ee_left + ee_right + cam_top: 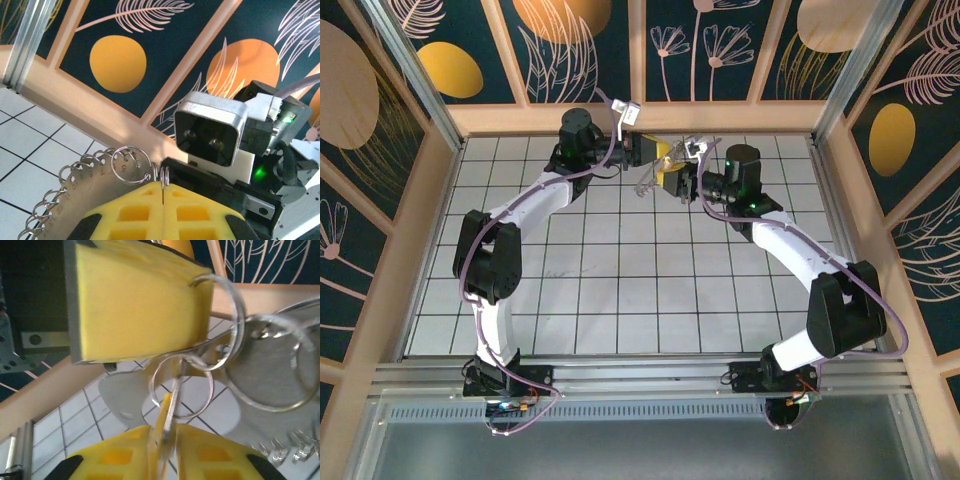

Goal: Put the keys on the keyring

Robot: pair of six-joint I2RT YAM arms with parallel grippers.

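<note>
Yellow pads (135, 442) of the right gripper (162, 429) are sitting closest, flanking a thin key (164, 410) edge-on; can't tell if they're actually clamping it. Left gripper (164, 187) is squeezing shut on the keyring (85, 200), holding it above the far tiles (620, 250). Key's tip is crossing a small loop (210, 390), so I'm guessing threading is finished: key is hanging on it already.

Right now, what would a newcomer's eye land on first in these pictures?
The left gripper and right gripper meet above the table's far end, yellow jaws nearly touching. Close up, the left one's shut jaws pinch the keyring, a numbered metal plate fringed with small rings.
</note>
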